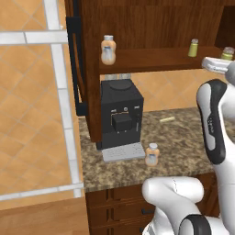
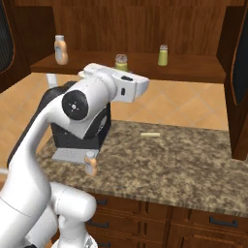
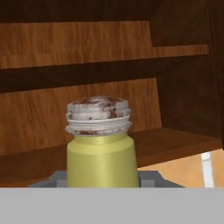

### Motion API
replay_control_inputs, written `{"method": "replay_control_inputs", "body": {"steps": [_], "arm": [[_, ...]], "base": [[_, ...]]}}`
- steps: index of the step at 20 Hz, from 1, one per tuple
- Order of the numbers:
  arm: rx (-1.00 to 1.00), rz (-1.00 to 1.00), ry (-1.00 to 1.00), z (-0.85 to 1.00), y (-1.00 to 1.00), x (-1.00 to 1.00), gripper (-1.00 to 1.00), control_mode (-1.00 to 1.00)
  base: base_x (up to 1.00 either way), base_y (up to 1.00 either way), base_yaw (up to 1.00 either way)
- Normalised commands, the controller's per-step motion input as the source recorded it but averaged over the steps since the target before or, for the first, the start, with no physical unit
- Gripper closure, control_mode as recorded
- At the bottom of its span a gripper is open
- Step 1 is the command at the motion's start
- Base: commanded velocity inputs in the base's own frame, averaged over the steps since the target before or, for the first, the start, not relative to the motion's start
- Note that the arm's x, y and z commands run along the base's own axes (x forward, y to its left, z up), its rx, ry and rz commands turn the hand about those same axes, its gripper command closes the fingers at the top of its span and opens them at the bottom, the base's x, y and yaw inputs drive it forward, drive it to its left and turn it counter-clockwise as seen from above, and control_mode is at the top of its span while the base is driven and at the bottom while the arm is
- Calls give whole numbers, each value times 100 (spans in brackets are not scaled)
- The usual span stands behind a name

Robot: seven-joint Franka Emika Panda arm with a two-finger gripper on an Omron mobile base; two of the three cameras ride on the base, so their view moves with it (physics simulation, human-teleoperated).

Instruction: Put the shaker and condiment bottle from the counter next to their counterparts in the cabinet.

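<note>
We see our gripper [image 2: 121, 65] up by the cabinet [image 2: 145, 24], closed on the shaker [image 3: 99, 146]. The shaker stands straight up, its long side going up and down, its grey cap on top. It is in front of the cabinet shelf [image 2: 193, 70], near its twin shaker [image 2: 163, 55], which also stands upright on the shelf. One condiment bottle [image 1: 152, 154] stands upright on the counter [image 2: 184, 164], just beside the black coffee machine [image 1: 120, 114]. Its twin bottle [image 1: 108, 49] stands on the shelf, cap up.
</note>
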Motion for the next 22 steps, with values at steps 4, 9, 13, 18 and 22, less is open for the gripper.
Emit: {"method": "replay_control_inputs", "body": {"steps": [4,9,13,18,22], "arm": [[0,-6,20,18,-2,0,100,-100],[0,-5,12,0,0,0,100,-100],[0,0,1,0,-13,0,100,-100],[-1,-4,0,0,-7,0,100,-100],[-4,-16,0,0,0,6,100,-100]], "base": [[0,0,0],[0,0,0],[0,0,0],[0,0,0],[0,0,0]]}}
